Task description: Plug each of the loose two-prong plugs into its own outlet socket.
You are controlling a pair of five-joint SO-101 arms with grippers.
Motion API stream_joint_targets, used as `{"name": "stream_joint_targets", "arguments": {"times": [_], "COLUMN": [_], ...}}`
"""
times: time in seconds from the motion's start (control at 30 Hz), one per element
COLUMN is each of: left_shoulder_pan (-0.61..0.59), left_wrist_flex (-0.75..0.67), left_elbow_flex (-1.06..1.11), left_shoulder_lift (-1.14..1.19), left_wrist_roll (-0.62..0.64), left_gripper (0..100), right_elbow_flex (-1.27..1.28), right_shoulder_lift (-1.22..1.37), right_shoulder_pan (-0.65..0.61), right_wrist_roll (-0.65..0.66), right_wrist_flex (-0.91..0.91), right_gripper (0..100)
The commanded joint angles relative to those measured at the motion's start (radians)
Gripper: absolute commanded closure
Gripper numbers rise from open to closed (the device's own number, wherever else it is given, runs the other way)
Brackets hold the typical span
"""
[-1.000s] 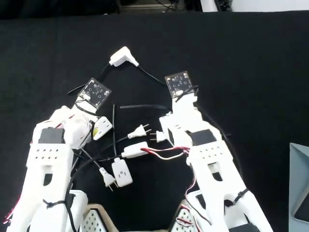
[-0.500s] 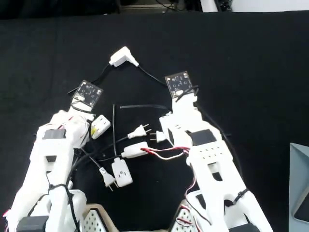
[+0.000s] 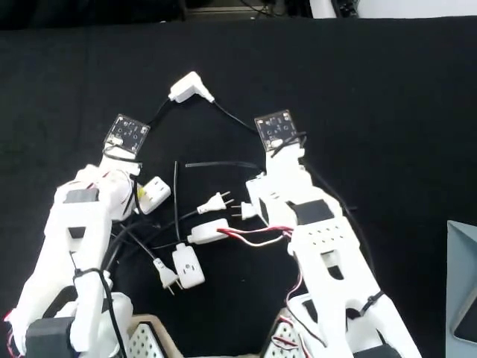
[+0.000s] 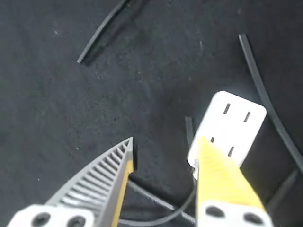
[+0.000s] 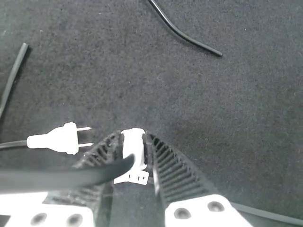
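Presently finds the left pincer (image 4: 165,142) about half open, low over the black bench (image 4: 71,94), with its yellow-faced finger crossing the near edge of a white outlet socket (image 4: 234,125): a flat, round-cornered block lying face up, with narrow slots in two pairs. Cannot tell whether finger and block touch. Finds the right pincer (image 5: 132,137) pressed together on a small white plug (image 5: 133,151), gripped between ribbed fingers. Spots just beside it a loose two-prong plug (image 5: 54,139), white, lying flat, metal prongs toward the pincer. Notes from above a second white socket (image 3: 188,266) nearer the arm bases, with another plug (image 3: 165,274) just beside it.
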Motion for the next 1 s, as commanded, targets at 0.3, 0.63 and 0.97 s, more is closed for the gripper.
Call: {"name": "stream_joint_targets", "arguments": {"times": [0.3,0.63,0.97], "left_shoulder_pan": [-0.053,-0.278,-0.369], "left_wrist_flex": [0.334,0.298,0.127], "left_elbow_flex": [-0.021,0.137,0.272], "left_shoulder_lift": [-0.417,-0.523,-0.523], "left_wrist_roll": [0.064,0.109,0.226], "left_gripper": [78,78,78], "right_elbow_flex": [-0.054,-0.166,-0.225], "right_shoulder_lift": [-0.001,0.061,0.346], "right_shoulder_pan": [-0.055,-0.221,-0.376], "right_wrist_roll": [0.011,0.002,0.008], "right_wrist_flex": [-0.02,-0.083,-0.365], "right_gripper": [98.5,98.6,98.6]}}
